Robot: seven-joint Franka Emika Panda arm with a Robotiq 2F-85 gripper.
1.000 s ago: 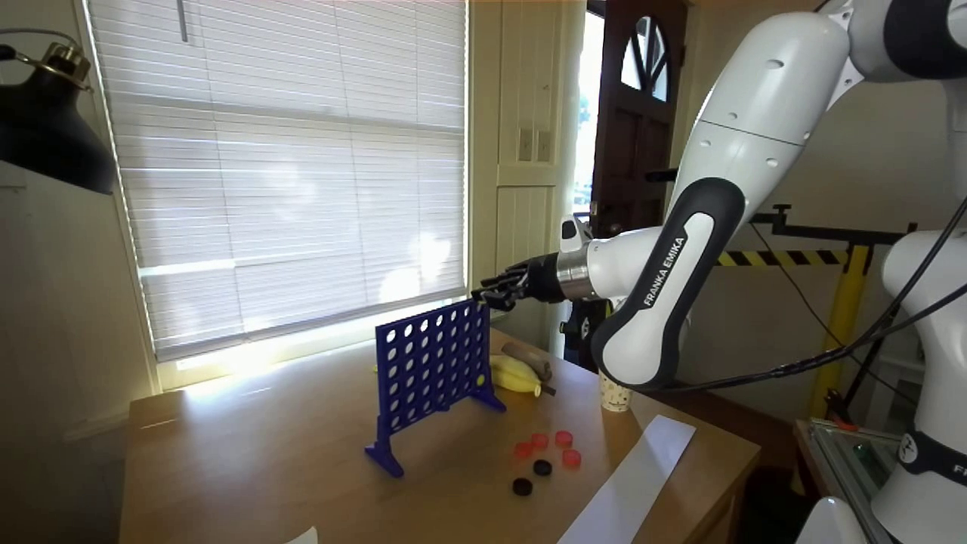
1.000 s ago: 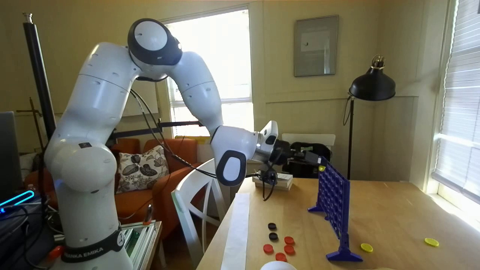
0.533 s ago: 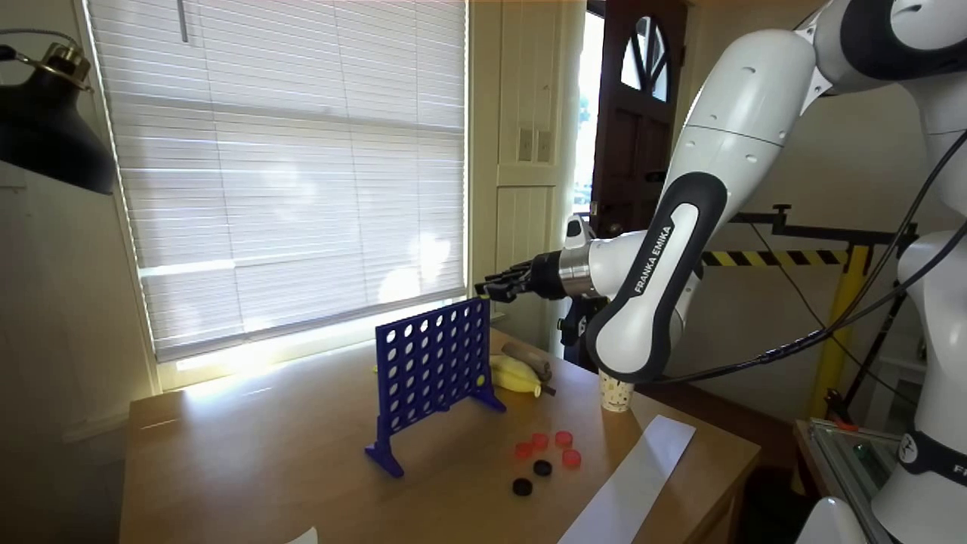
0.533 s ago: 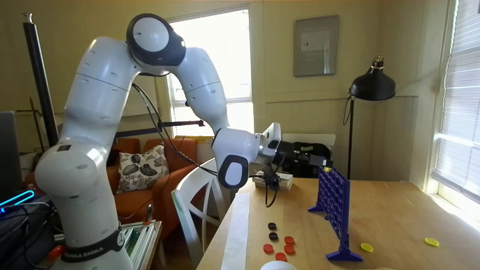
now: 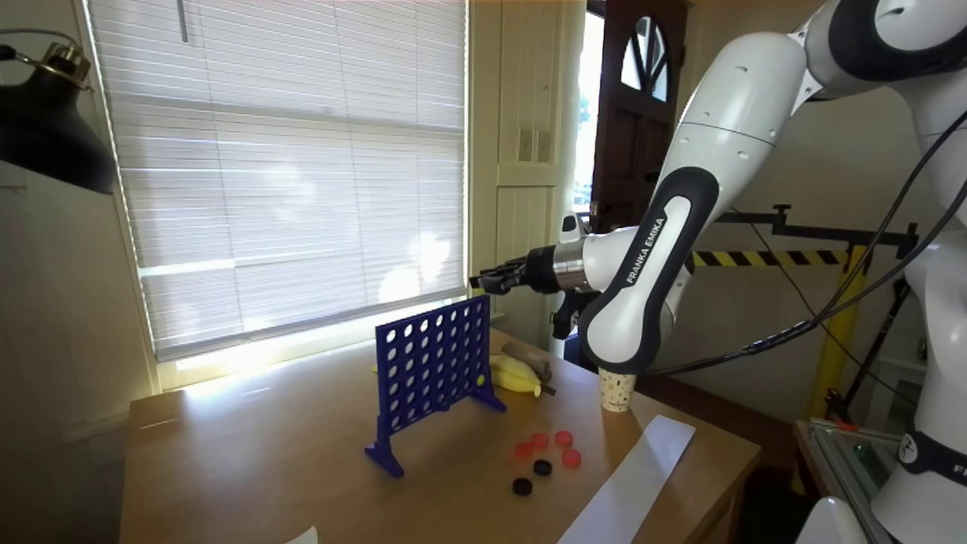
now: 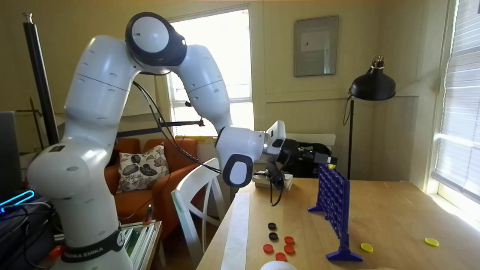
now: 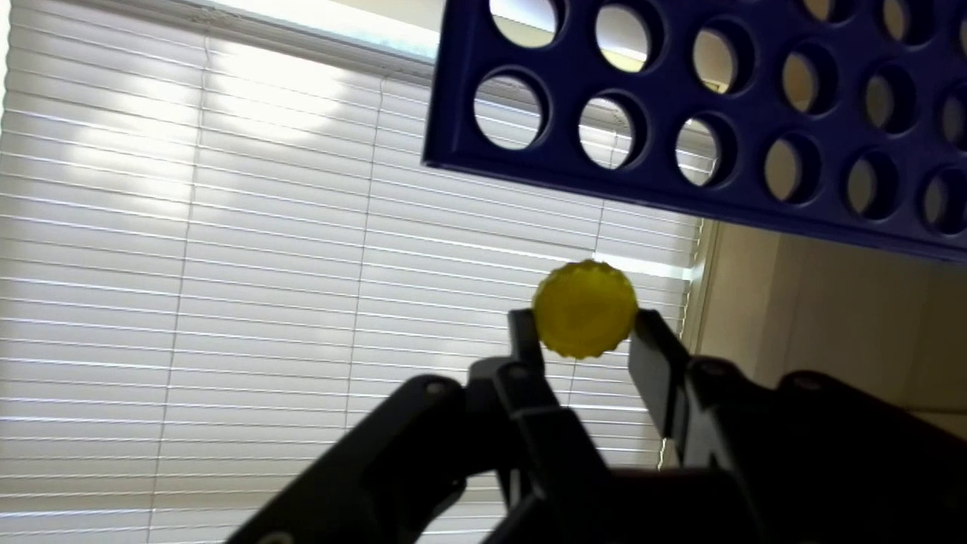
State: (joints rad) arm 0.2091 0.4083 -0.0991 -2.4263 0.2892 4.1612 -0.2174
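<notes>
Claw [image 7: 585,326]: black and two-fingered, its tips pinching a yellow scalloped plastic disc [image 7: 584,298] by opposite sides of the rim — one tip to the left, one to the right in the wrist view.
Pinched disc: raised above the light-brown wooden surface [image 5: 249,461], just above the top edge of a dark-blue upright plastic grid board [image 6: 333,204] in an exterior view; the wrist view shows a gap between disc and board.
Board: standing on its feet on the surface, with rows of round holes through it.
Loose yellow pieces: two yellow round plastic discs [image 6: 366,247] lying flat, right of the board in an exterior view — one near its near foot, one farther right.
Red and black pieces: four red round plastic discs [image 6: 289,249] and two black round plastic discs [image 6: 273,236] lying left of the board in an exterior view, the black pair farther off than the reds.
Strip: a long, flat white strip [image 6: 237,232] along the left side of the surface in an exterior view.
Cup: a speckled cream cup [image 5: 616,394] near the strip's far end in an exterior view.
Banana shape: a yellow banana-shaped thing [image 5: 514,374] beside a brown elongated thing [image 5: 529,360], right of the board in an exterior view.
Arm: a white jointed robot arm [image 6: 240,144], left of the claw in an exterior view.
</notes>
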